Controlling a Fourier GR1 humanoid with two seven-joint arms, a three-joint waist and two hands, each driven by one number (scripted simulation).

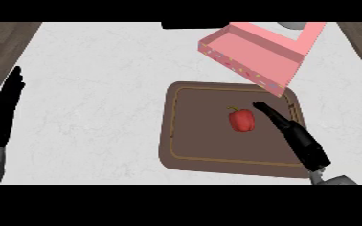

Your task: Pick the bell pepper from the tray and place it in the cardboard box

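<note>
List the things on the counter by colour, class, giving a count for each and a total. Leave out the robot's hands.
Red: 1, the bell pepper
Brown: 1, the tray
Pink: 1, the box
Black: 1, the thing at the far edge
Grey: 1, the round thing at the far edge
Total: 5

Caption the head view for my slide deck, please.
Right hand open beside red bell pepper on brown tray; pink box behind.

Even, soft, fairly bright light; no glare.
Counter (106,100) evenly lit, shadows faint, maybe a slight one under the pink box (254,57). Whole view a bit blurry.
</note>
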